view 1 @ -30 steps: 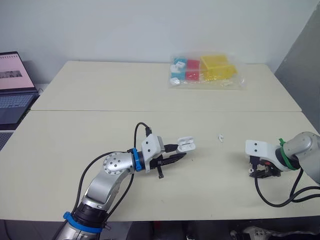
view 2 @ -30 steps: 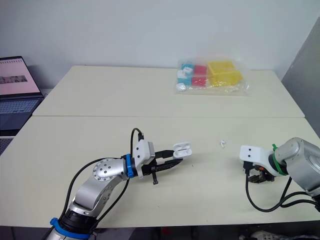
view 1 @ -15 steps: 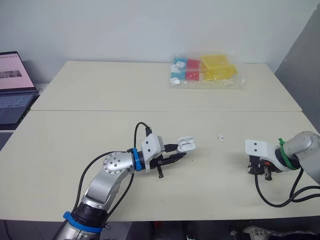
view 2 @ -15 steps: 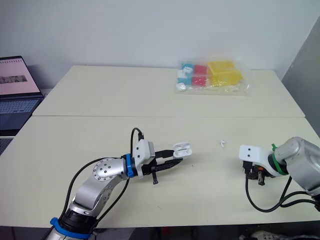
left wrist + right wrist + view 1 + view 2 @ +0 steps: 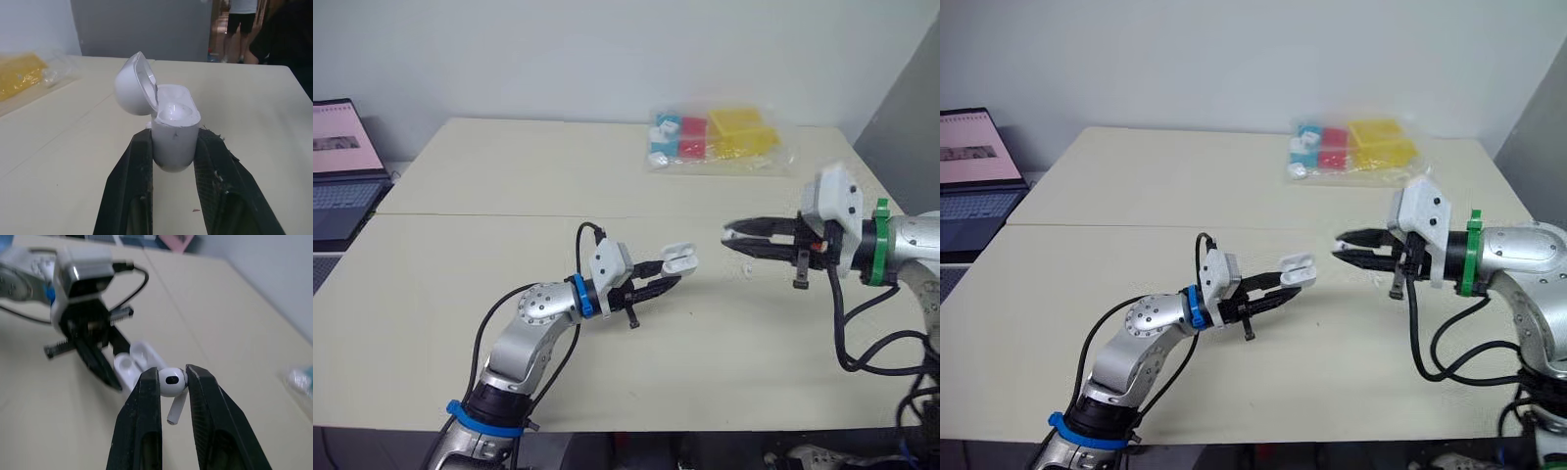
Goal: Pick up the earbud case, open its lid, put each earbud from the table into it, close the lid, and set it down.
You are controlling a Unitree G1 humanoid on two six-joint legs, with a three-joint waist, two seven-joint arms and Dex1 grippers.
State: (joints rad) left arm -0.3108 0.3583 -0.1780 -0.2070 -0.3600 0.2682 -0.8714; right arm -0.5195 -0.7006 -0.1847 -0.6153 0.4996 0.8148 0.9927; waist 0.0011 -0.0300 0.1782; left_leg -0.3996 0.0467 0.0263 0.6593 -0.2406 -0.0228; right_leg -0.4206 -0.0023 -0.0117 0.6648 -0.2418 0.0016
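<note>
My right gripper (image 5: 728, 233) has lifted off the near right of the table (image 5: 509, 166). It now hangs just right of the case (image 5: 678, 259), pinching one earbud (image 5: 171, 381). My left gripper (image 5: 172, 147) clamps the case, lid open, over the table's middle. The other earbud (image 5: 745, 267) lies beneath. Insertion comes next, I reckon.

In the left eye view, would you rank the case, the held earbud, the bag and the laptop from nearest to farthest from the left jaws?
1. case, gripped there.
2. held earbud, just to the right.
3. bag, far side, right of centre.
4. laptop, far left.
</note>
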